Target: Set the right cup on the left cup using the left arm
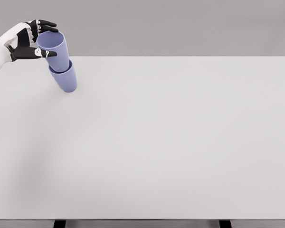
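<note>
Two lavender-blue cups stand at the table's far left. The upper cup [57,50] has only its base at the lower cup's mouth, and both lean to the left. My left hand [54,39] comes in from the upper left. Its thumb lies across the near side of the upper cup and its fingers [43,23] reach over the far side of the rim, so it is shut on that cup. The right arm does not show.
The white table [171,142] stretches wide to the right and toward me. Its far edge runs just behind the cups, and its front edge lies near the bottom of the picture.
</note>
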Controlling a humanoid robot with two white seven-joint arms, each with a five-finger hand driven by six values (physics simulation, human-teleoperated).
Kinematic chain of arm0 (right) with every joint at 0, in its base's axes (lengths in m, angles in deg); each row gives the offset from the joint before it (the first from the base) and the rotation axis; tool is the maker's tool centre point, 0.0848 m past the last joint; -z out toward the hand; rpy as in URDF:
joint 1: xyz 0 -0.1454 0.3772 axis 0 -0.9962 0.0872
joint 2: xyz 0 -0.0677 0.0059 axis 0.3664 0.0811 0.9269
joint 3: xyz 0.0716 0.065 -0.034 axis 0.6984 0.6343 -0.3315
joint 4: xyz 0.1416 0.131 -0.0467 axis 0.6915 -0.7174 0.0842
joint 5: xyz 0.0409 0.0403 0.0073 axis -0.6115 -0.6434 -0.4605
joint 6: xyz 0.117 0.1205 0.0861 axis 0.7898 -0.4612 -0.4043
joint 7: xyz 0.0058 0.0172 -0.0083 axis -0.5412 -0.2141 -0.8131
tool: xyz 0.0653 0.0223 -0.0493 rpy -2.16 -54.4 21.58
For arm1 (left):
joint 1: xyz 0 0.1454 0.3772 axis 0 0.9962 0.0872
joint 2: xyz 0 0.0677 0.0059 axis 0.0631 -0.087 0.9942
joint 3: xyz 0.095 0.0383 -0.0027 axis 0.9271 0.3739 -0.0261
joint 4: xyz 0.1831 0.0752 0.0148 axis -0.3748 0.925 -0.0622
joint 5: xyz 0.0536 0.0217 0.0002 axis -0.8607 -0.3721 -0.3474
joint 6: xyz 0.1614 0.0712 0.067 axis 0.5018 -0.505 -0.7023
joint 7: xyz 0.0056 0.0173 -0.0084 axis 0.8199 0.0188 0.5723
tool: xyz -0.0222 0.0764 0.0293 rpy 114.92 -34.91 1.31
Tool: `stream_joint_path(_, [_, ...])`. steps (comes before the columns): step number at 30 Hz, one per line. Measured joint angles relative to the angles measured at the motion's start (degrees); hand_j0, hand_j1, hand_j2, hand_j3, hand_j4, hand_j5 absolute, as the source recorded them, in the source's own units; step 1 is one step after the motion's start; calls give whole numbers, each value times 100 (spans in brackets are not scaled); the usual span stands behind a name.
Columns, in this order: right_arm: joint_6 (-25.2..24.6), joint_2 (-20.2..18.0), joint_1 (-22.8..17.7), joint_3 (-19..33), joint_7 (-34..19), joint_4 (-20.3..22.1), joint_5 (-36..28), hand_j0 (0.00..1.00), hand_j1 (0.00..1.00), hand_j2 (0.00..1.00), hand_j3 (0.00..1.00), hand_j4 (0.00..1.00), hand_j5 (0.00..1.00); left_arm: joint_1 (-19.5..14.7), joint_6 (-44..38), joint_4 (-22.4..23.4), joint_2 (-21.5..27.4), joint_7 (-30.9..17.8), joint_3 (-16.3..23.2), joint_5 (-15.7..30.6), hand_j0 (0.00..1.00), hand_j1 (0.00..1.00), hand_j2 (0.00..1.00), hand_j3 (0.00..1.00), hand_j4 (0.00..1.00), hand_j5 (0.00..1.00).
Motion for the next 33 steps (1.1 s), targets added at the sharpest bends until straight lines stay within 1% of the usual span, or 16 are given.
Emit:
stream_joint_path(8, [0,0,0,0,0,0,0,100,100,100,100,100,100,0,3,10,-35,0,0,-27,72,72,72,72,72,72])
stream_joint_path(14, [0,0,0,0,0,1,0,100,100,100,100,100,100,0,12,11,-47,0,-3,-26,77,77,77,77,77,77])
stream_joint_path(17, [0,0,0,0,0,1,0,100,100,100,100,100,100,0,15,11,-41,0,-6,-26,77,77,77,77,77,77])
stream_joint_path(19, [0,0,0,0,0,1,0,100,100,100,100,100,100,0,20,11,-39,0,-8,-25,78,78,78,78,78,78])
stream_joint_path(23, [0,0,0,0,0,0,0,100,100,100,100,100,100,0,24,11,-35,0,-9,-47,87,87,87,87,87,87])
stream_joint_path(33, [0,0,0,0,0,1,0,100,100,100,100,100,100,0,54,6,-38,0,-18,-133,90,90,90,90,90,90])
